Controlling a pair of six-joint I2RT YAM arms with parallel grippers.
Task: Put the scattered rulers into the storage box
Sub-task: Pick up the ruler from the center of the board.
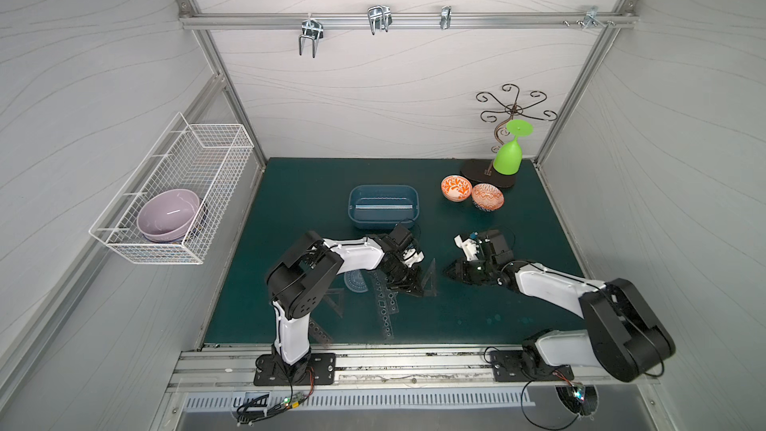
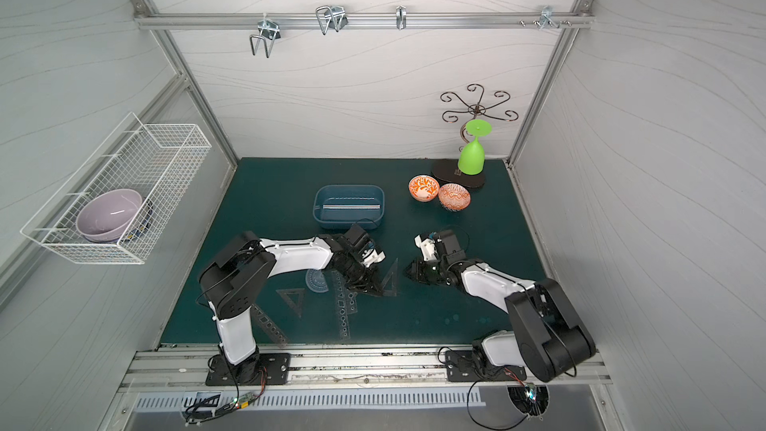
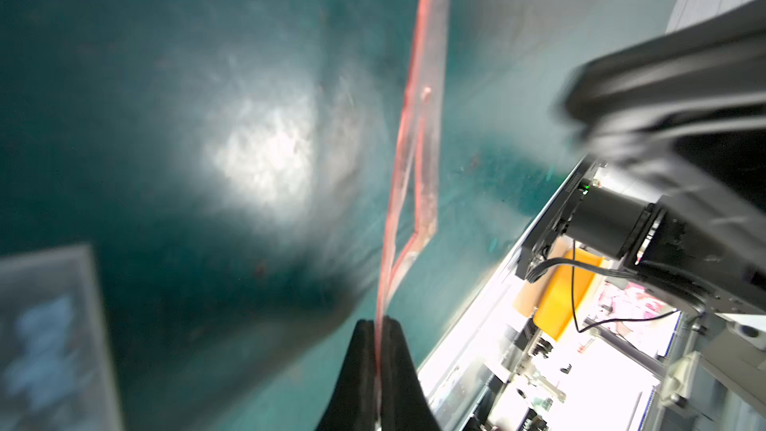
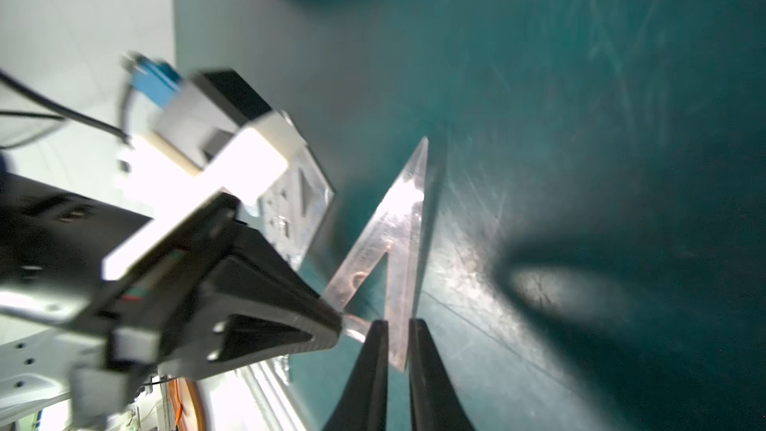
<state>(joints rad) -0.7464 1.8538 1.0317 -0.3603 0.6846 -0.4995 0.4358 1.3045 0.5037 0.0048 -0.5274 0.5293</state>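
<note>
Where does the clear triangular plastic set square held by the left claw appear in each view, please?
Top view: clear triangular plastic set square, below centre, slightly right.
Top view: below centre.
Left wrist: edge-on, mid-frame, running out from the left claw.
Right wrist: centre, broad face showing.
Shared landmark: dark green table mat, behind it everywhere.

My left fingers (image 3: pixel 356 375) are black; the set square (image 3: pixel 431 55) is clear, red-tinged. The storage box (image 1: pixel 383 221) is blue-grey, the mat (image 1: pixel 476 317) dark teal.
</note>
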